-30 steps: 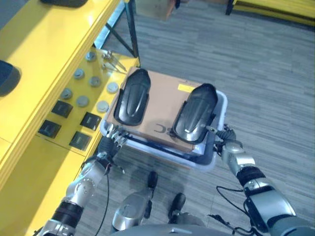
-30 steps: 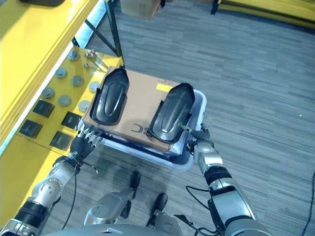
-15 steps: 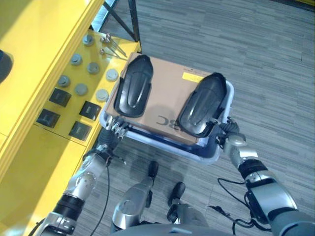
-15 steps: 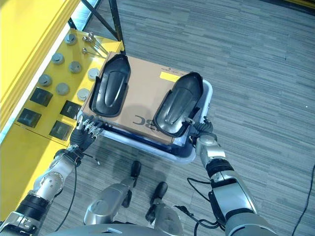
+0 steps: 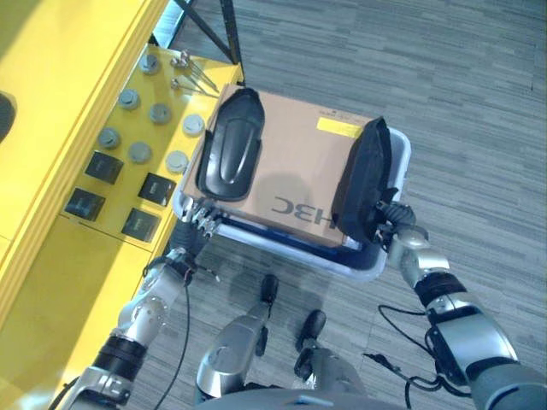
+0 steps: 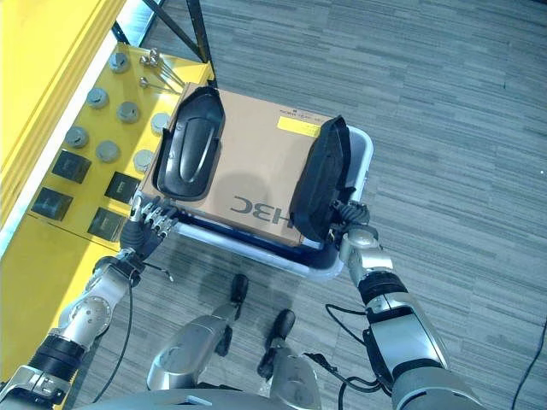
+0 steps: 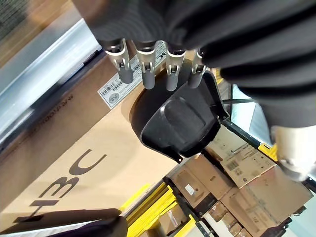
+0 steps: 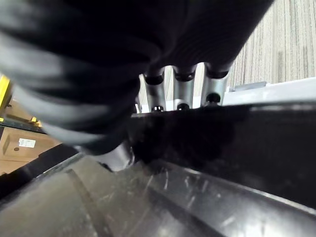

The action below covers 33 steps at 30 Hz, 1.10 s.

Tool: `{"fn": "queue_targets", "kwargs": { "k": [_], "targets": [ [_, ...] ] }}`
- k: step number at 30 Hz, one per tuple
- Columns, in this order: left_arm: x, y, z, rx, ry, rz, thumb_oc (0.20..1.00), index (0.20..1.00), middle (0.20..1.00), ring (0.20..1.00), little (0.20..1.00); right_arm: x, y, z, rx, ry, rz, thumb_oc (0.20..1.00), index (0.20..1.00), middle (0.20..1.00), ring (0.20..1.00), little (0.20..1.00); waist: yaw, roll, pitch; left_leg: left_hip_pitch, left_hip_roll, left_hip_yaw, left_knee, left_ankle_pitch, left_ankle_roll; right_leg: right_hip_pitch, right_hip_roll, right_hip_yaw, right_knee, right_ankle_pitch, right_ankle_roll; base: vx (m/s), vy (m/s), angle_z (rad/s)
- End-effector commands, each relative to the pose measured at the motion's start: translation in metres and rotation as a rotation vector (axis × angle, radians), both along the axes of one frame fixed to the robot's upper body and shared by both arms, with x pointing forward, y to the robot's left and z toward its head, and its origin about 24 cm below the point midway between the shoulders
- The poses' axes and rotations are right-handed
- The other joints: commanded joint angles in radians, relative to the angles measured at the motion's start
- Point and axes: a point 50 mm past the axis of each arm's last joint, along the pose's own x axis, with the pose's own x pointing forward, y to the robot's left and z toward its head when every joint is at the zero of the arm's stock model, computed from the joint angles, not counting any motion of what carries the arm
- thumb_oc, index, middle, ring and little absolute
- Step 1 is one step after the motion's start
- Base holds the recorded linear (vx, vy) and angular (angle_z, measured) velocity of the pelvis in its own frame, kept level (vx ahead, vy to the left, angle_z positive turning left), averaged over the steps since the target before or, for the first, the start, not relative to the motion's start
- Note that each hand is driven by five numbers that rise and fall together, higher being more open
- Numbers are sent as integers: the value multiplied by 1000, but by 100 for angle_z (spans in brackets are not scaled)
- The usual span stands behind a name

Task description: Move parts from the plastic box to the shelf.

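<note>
A white plastic box (image 5: 377,268) stands in front of me, with a brown cardboard carton (image 5: 295,166) lying in its top. One black moulded part (image 5: 231,145) lies flat on the carton's left side. A second black part (image 5: 363,184) stands tipped on its edge at the right rim. My right hand (image 5: 395,231) is at that rim, and its fingers (image 8: 183,94) hook over the part's edge with the tips hidden behind it. My left hand (image 6: 145,226) rests against the box's near left corner, fingers (image 7: 148,74) straight.
The yellow shelf (image 5: 68,68) runs along the left. Its lower board carries several round grey parts (image 5: 141,154), black square parts (image 5: 107,166) and some metal pieces (image 5: 188,73). A dark shelf post (image 5: 229,34) stands just beyond the box. Grey floor stretches to the right.
The right black part has swung up from lying flat to standing on its edge by my right hand. The left part and my left hand have kept their places.
</note>
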Motion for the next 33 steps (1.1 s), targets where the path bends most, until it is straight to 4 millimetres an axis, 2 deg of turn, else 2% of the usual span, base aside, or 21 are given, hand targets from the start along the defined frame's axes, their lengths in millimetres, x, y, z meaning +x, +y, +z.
{"fn": "queue_targets", "kwargs": {
  "k": [1,9,15,20,25,29,33],
  "targets": [
    [3,-6,23,-40,-125,-18,1000,1000,1000,1000,1000,16,1,46,-76,-179,56,200,200,200,200,200,7,-43,0,-44,29,-8,94,-72,-38,-60,-128,48,-58,167,74,-38,-3,-3],
    [-3,-7,30,-36,-177,-60,1000,1000,1000,1000,1000,13,9,69,-140,-317,99,200,200,200,200,200,-5,-47,-33,-8,31,-6,83,-78,-37,-37,-124,49,-69,169,73,-7,-1,-1],
    [-7,-9,36,7,-190,-103,1000,1000,1000,1000,1000,5,27,79,-208,-356,179,200,200,200,200,200,-23,-57,-122,68,45,7,56,-85,-39,12,-118,58,-74,162,72,79,-1,-2],
    [-2,-19,39,72,-176,-154,1000,1000,1000,1000,1000,3,41,76,-241,-329,247,200,200,200,200,200,-40,-65,-180,127,57,18,31,-87,-41,52,-111,66,-79,156,71,101,-25,-9],
    [12,-41,33,175,-66,-205,1000,1000,1000,1000,1000,3,63,60,-245,-246,359,200,200,200,200,200,-72,-74,-253,187,72,45,10,-88,-45,89,-102,88,-86,152,71,110,-21,-10],
    [22,-51,26,217,-5,-225,1000,1000,1000,1000,1000,3,73,50,-239,-194,415,200,200,200,200,200,-94,-76,-276,210,78,61,5,-92,-45,101,-98,104,-87,149,71,57,-11,-16],
    [34,-72,28,273,-2,-248,1000,1000,1000,1000,1000,2,92,31,-211,-141,481,200,200,200,200,200,-120,-80,-293,233,83,82,3,-99,-47,115,-93,122,-90,146,71,50,-12,-9]
  ]
}}
